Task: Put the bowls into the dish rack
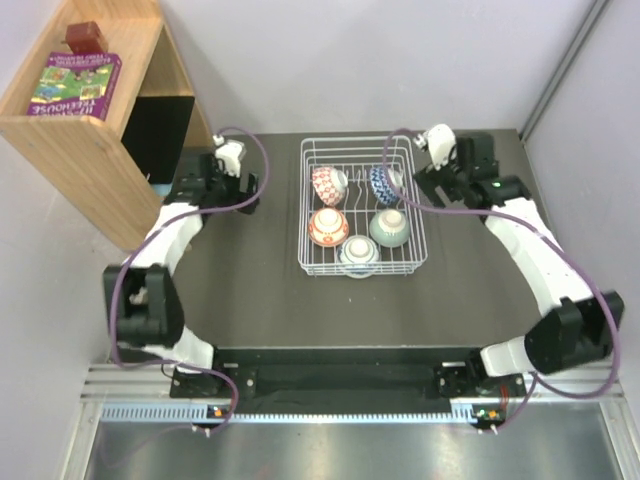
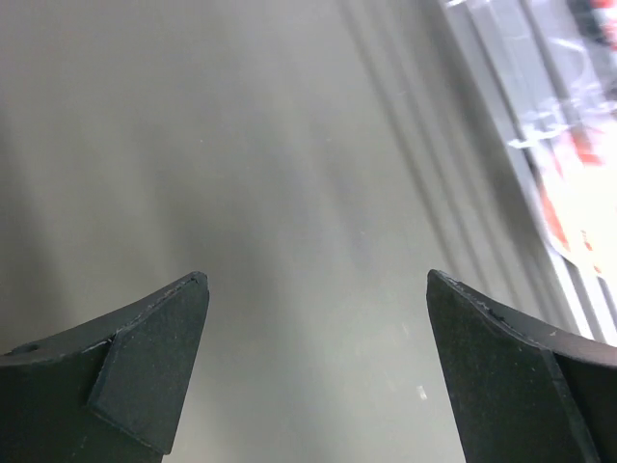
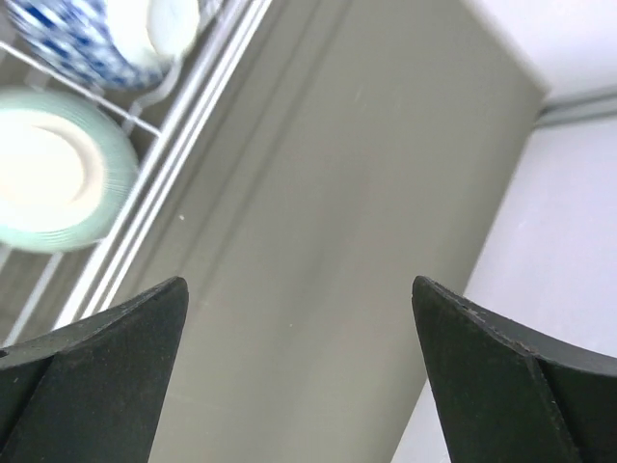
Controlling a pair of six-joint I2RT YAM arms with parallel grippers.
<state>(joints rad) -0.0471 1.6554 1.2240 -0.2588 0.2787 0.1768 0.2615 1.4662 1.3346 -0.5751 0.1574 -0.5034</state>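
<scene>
Inside the white wire dish rack (image 1: 356, 141) lie the red-and-white patterned ceramic bowl (image 1: 329, 185), far blue-and-white bowl (image 1: 386, 185), orange-red bowl (image 1: 328, 227), pale green bowl (image 1: 389, 228) and near blue-and-white bowl (image 1: 358, 256). Either side, over the dark table (image 1: 250, 290), the left gripper (image 2: 318, 289) and right gripper (image 3: 299, 289) gape wide, empty.

The pale green round ceramic bowl (image 3: 48, 169) is blurry and cut off at the left edge. The blue-and-white patterned ceramic bowl (image 3: 63, 43) is cut off on top.
</scene>
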